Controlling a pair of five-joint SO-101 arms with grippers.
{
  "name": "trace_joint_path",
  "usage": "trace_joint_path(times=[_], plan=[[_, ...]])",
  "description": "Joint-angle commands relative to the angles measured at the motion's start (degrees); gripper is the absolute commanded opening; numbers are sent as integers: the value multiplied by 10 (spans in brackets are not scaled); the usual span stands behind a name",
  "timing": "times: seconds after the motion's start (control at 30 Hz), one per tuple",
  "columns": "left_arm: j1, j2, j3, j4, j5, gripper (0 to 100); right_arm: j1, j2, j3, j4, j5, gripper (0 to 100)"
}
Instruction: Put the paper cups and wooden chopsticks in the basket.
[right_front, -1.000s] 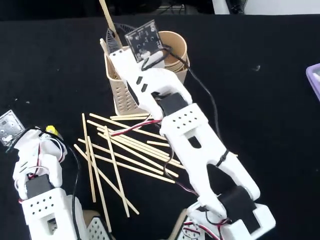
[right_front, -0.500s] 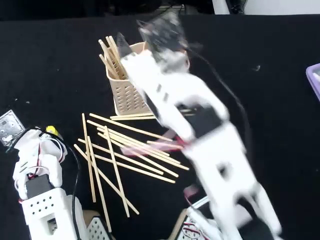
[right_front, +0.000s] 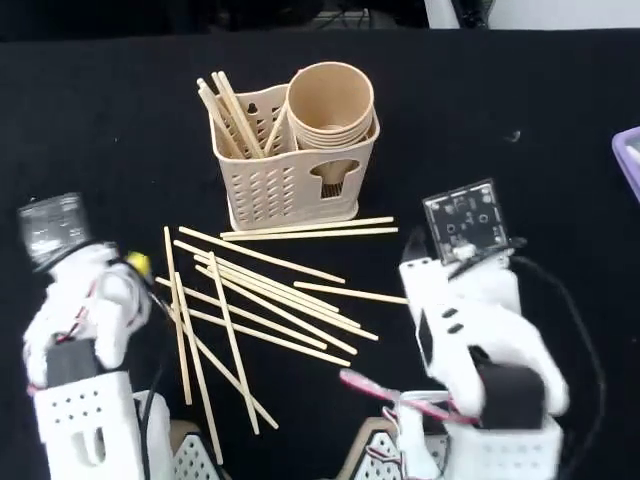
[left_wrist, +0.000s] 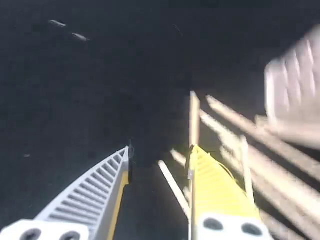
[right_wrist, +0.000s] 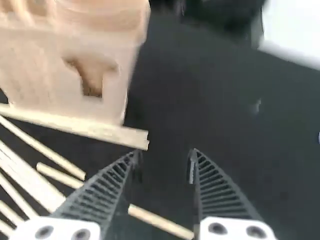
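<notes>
The beige slotted basket (right_front: 290, 180) stands at the back of the black table, with stacked paper cups (right_front: 330, 100) in one compartment and several wooden chopsticks (right_front: 228, 108) upright in the other. Many loose chopsticks (right_front: 262, 300) lie fanned out in front of it. My right gripper (right_front: 412, 250) is to the right of the pile, level with its back part, open and empty (right_wrist: 164, 155), facing the basket (right_wrist: 75, 65) and a pair of chopsticks (right_wrist: 75, 127). My left gripper (right_front: 137, 268) is left of the pile, open and empty (left_wrist: 160, 152), with chopsticks (left_wrist: 240, 150) beside its yellow finger (left_wrist: 212, 190).
A purple object (right_front: 630, 160) sits at the right table edge. Bare black table lies to the right of the basket and behind the left arm.
The right arm has pulled back from over the basket to the right of the pile, leaving its chopstick standing in the basket. The left arm has shifted slightly toward the pile.
</notes>
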Motion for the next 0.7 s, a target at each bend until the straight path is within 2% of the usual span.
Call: trace_joint_path(times=[0.0,0.17,0.3,0.67], plan=[[74,111,-48,12,-62,202,21,-56,186,-71,3,152],[111,276,-99,12,-62,202,21,-100,305,-149,-27,152],[137,376,-121,12,-40,203,21,-129,345,-156,-27,152],[143,510,-153,7,-39,202,21,-195,390,-153,-27,152]])
